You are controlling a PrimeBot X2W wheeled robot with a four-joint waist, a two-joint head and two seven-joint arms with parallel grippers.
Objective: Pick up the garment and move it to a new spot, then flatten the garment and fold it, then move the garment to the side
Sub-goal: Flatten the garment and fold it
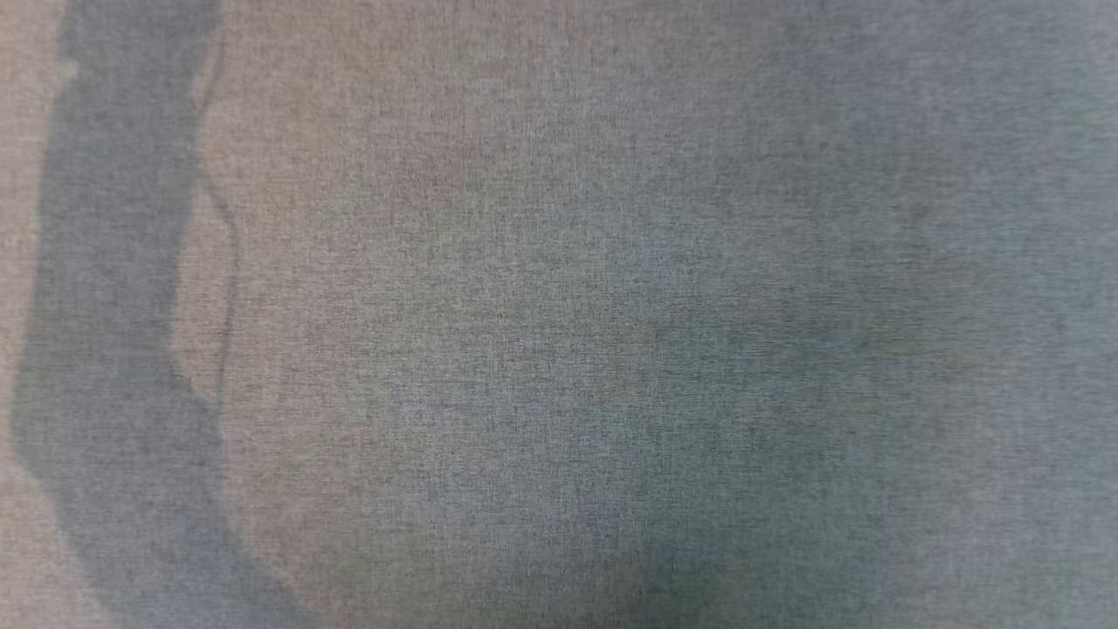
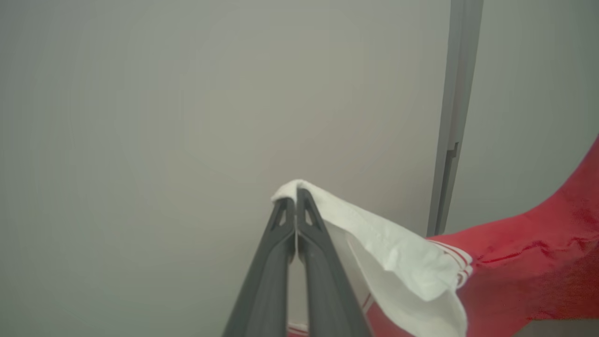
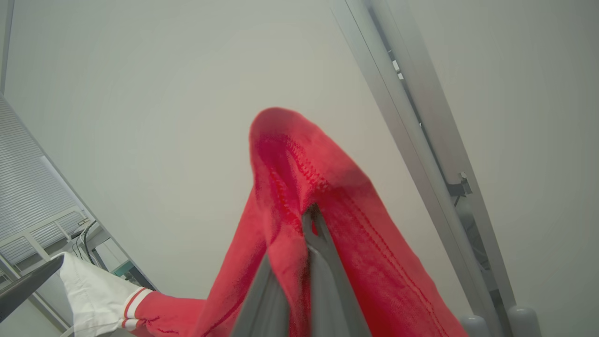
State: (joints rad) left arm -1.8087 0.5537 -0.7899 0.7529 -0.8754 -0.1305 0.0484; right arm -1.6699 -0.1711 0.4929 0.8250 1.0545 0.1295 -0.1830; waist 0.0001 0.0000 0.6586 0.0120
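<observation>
Holding the soft red knit garment [image 2: 538, 267] up in the air, pinched at two places.

Left wrist view, lower centre: gripping with the left gripper [image 2: 295, 201], long dark fingers [image 2: 271, 262] pressed flat together, nipped tight on the folded edge of the garment's white cuff [image 2: 398, 252] with its thin red stripes. Draping from those tips down and to the right, white first, then red across the lower right corner. Behind, up the right side of the frame, a grey upright post [image 2: 451, 117] against a plain pale wall [image 2: 187, 117].

Over to the right wrist view, bottom centre: clamping with the right gripper [image 3: 312, 220], closed hard and wrapped almost entirely in red cloth, peaking above the tips at mid-frame and falling away on both sides. Trailing off to the lower left, towards the white cuff and the dark tip of the left gripper at the left edge. Slanting down the right, a grey metal rail [image 3: 421, 140]; at far left, pale slatted blinds [image 3: 28, 187].

Head view: close up on grey flecked cloth [image 1: 611, 314], with a darker band [image 1: 113, 349] down the left side.
</observation>
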